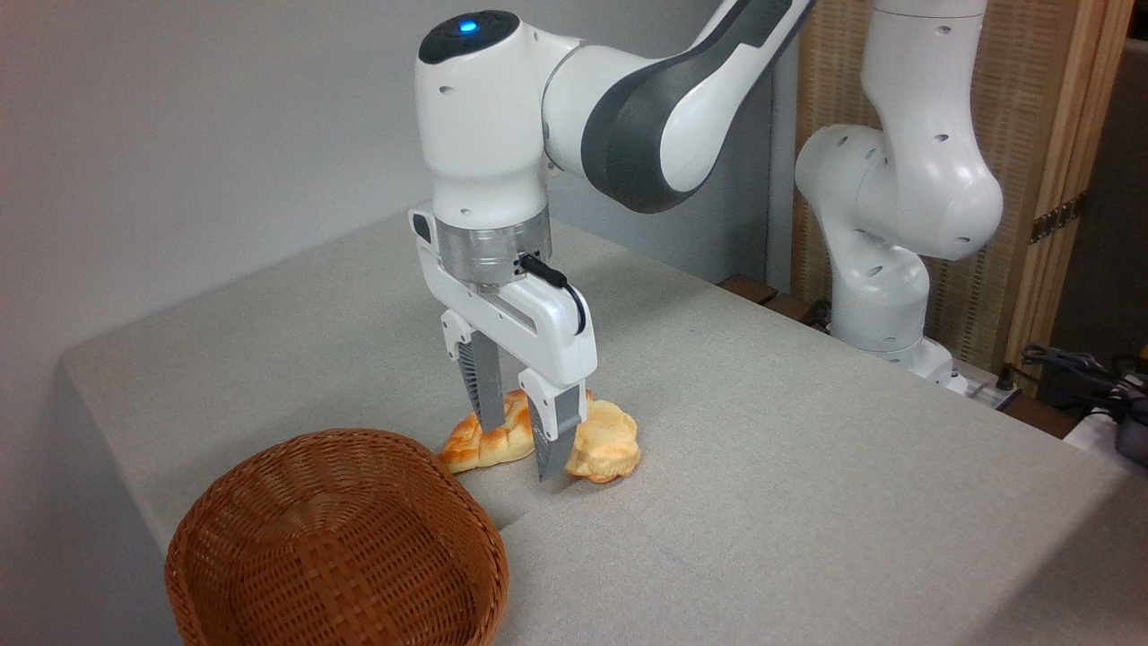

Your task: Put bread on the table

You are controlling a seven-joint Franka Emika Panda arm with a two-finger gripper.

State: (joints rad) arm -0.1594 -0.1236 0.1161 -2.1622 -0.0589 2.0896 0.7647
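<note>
The bun [607, 451] lies on the grey table [807, 467], just right of the gripper [522, 447], whose jaws stand apart and hold nothing. A braided loaf [480, 444] lies behind the fingers, near the wicker basket [336, 543].

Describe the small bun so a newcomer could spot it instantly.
Start at the brown wicker basket at the near left of the grey table. Just behind it, two breads lie under the open claw. The bun is the right-hand one: round, lumpy, pale golden, unlike the long braided loaf.
</note>
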